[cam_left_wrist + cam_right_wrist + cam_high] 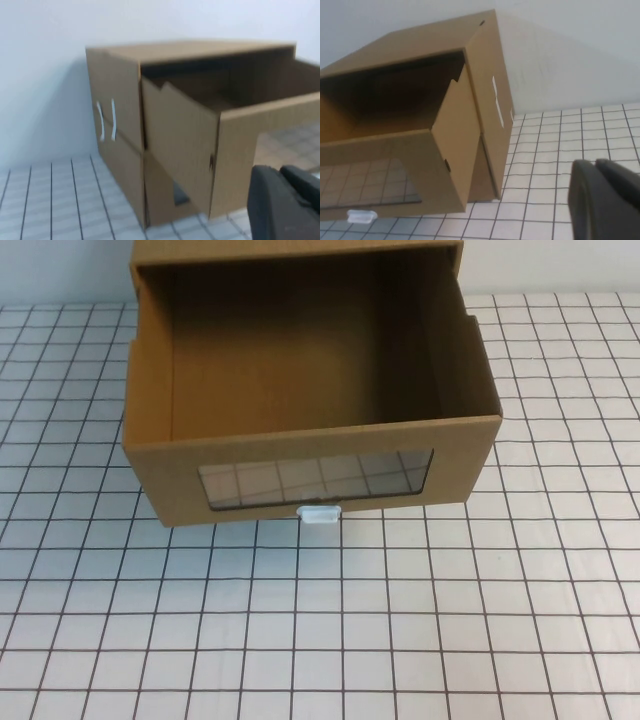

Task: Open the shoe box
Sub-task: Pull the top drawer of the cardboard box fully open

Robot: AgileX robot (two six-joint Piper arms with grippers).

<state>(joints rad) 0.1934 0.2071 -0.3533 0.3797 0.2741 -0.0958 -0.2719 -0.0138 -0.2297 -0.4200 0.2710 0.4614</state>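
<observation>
The shoe box (300, 252) sits at the back of the gridded surface (430, 620), and its drawer (150, 390) stands well out toward us, empty inside, with the white tab (320, 513) under the window (315, 480). We'd call it open. The left hand (280, 175) hangs low off the box's left side, looking closed on nothing. The right hand (597, 167) waits off the right side, pinched shut and empty. The danger now, we think, is one more tug, which could pull the drawer clean out of its sleeve or drag the light cardboard forward. A careless swing could also clip a drawer corner.
</observation>
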